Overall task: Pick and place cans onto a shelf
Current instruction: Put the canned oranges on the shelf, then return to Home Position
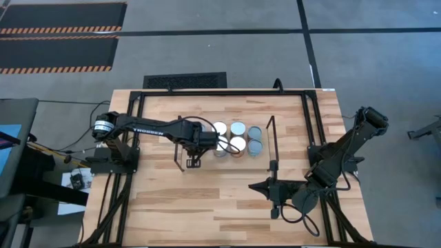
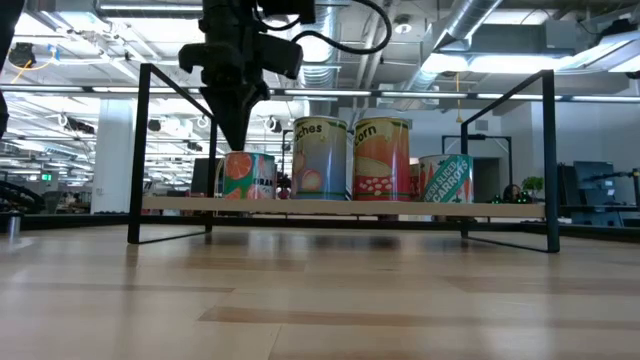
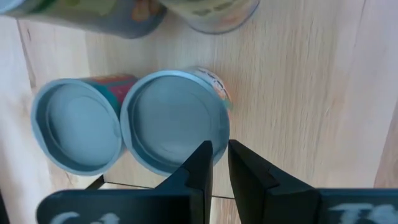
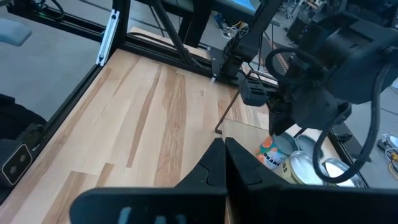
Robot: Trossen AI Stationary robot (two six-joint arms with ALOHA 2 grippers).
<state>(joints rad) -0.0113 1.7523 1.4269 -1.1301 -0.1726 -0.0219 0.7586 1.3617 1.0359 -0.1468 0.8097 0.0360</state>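
Eight cans (image 1: 238, 137) are sitting clustered on the shelf (image 1: 207, 162), in two rows of four. The left gripper (image 1: 194, 162), fingers narrowly parted and holding nothing, is hovering over the shelf's left end beside the cans, while the right gripper (image 1: 275, 212), closed and empty, is resting at the table's (image 1: 158, 207) right front.

Wooden table (image 1: 207, 207) under low shelf (image 2: 340, 207) bearing perhaps eight cans (image 2: 320, 158)

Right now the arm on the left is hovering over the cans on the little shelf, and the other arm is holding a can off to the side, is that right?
Not quite. The right gripper holds nothing: the right wrist view shows its fingers closed together over bare table. The rest stands: the high view shows the left gripper above the cans on the shelf, with the right arm parked aside.
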